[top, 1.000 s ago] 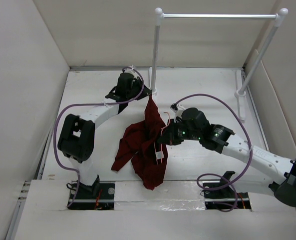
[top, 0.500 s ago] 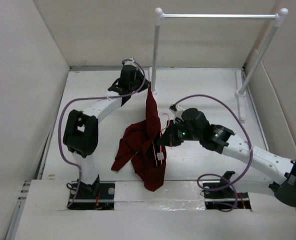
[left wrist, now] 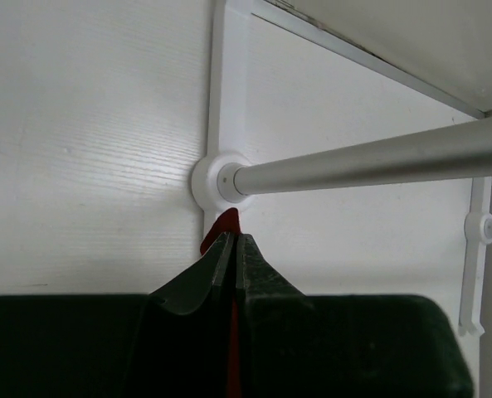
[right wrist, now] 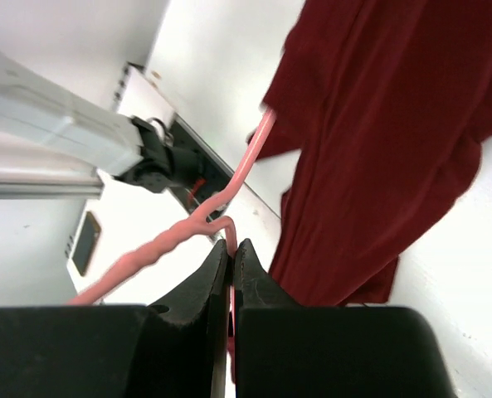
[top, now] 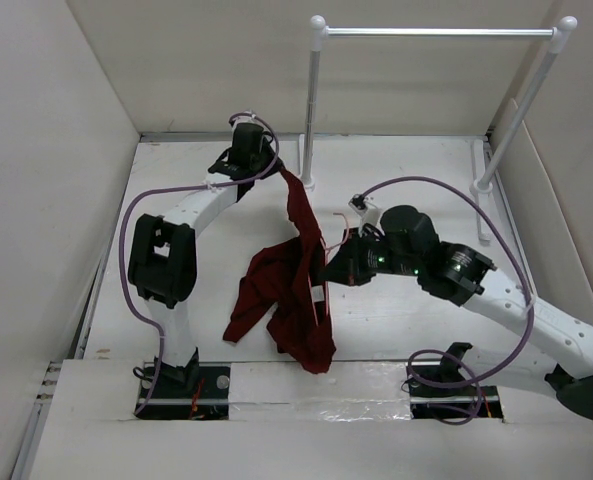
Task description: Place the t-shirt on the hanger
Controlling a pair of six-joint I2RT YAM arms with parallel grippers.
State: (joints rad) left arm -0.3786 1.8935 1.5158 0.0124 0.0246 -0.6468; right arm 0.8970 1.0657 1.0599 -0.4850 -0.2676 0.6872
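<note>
The maroon t-shirt hangs in a long drape over the table, its top end pinched in my left gripper near the rack's left post. In the left wrist view the left gripper is shut on a sliver of the red cloth. My right gripper is shut on the pale pink wire hanger just below its twisted neck. The hanger wire runs up to the t-shirt, where its far end is hidden. In the top view most of the hanger is hidden by the cloth.
A white-posted rack with a silver bar stands at the back; its left post is right beside my left gripper and its foot shows in the left wrist view. White walls enclose the table on the left, back and right.
My left gripper has moved back and a little left, pulling the shirt's top along and stretching it. My right arm has shifted a little right and lifted with the hanger.
</note>
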